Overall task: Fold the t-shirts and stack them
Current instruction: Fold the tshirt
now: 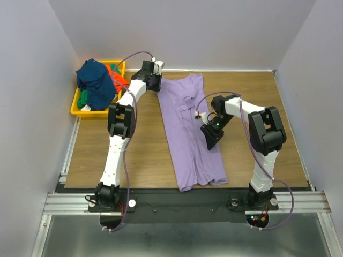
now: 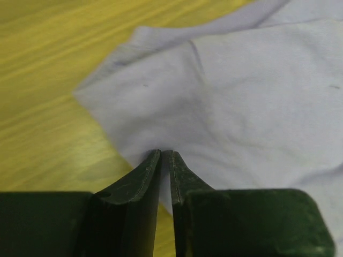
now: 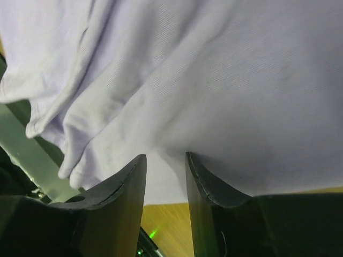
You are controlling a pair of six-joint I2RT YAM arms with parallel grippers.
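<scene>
The left fingers (image 1: 158,83) pinched nearly shut on the far left edge of the lavender t-shirt (image 1: 190,134), the right fingers (image 1: 211,143) stood parted, holding nothing, over its right edge, and it lay lengthwise mid-desk (image 1: 134,155), bare wood either side.

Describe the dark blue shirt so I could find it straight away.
On the wooden table, look to the far left corner, where a yellow bin sits. The navy shirt is heaped on top of it, over orange-red cloth and green cloth; it is the only dark one, unlike the lavender shirt spread flat mid-table.
</scene>
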